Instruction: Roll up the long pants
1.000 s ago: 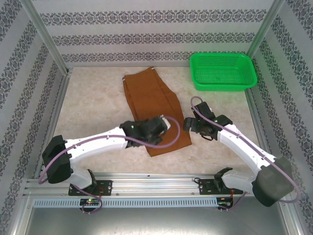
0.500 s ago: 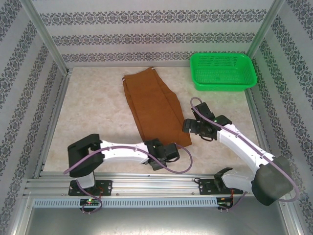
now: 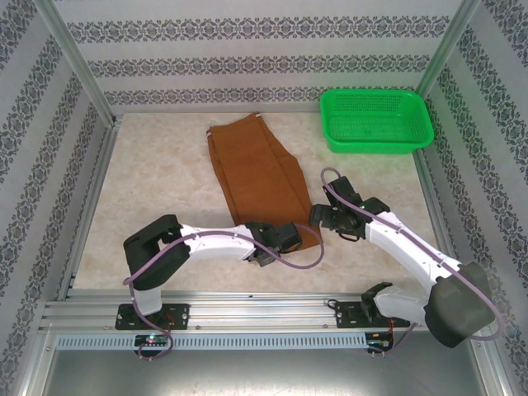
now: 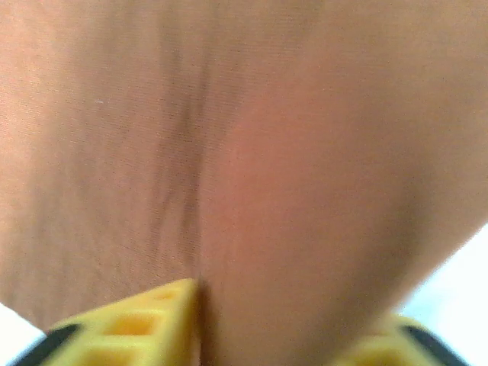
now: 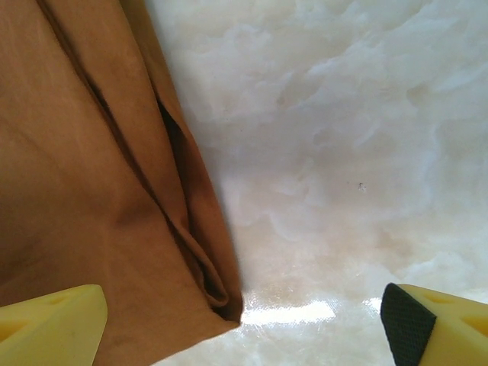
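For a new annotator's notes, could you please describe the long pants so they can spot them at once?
On the pale marbled table, look left of the green basket in the far right corner. The long pants lie flat there: a rust-brown cloth strip, the only fabric, longer than the basket.

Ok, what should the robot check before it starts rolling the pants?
1. Pants flat on the table: ok.
2. Left gripper at the near hem: ok.
3. Cloth between its fingers: ok. Pinched tight: cannot tell.
4. Right gripper open: ok.
5. Right gripper centred over the hem corner: ok. The corner sits about midway between the fingers, with cloth on one side and bare table on the other.
6. Basket away from the pants: ok.
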Robot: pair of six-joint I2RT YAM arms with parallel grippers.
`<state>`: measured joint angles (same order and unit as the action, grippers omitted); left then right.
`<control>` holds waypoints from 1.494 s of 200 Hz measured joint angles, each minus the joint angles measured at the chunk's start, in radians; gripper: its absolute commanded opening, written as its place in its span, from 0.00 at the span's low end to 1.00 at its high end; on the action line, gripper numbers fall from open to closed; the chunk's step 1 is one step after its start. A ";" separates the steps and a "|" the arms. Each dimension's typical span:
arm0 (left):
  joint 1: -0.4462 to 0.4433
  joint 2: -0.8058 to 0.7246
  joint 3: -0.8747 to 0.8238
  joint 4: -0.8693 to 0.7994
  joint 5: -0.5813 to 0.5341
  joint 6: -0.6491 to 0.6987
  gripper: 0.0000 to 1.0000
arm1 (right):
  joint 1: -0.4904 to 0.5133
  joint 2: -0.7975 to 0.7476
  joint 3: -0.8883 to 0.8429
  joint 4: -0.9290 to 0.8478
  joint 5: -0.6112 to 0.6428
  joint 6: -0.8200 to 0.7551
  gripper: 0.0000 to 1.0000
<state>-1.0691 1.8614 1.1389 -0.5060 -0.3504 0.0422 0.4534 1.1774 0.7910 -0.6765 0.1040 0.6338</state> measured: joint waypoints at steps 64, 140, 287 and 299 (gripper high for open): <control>0.035 0.004 0.205 -0.212 0.180 -0.043 0.05 | 0.000 -0.035 -0.006 -0.005 -0.039 0.002 0.83; 0.286 0.019 0.365 -0.395 0.740 -0.202 0.07 | 0.000 -0.117 -0.002 -0.012 -0.097 0.015 0.73; 0.489 0.304 0.587 -0.506 1.017 -0.199 0.16 | 0.040 0.289 0.243 0.111 -0.280 -0.012 0.29; 0.494 0.306 0.599 -0.516 1.016 -0.184 0.19 | 0.040 0.335 0.273 0.115 -0.285 -0.020 0.23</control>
<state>-0.5751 2.1674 1.7374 -1.0218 0.6659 -0.1417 0.4931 1.5124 1.0641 -0.5613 -0.1810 0.6136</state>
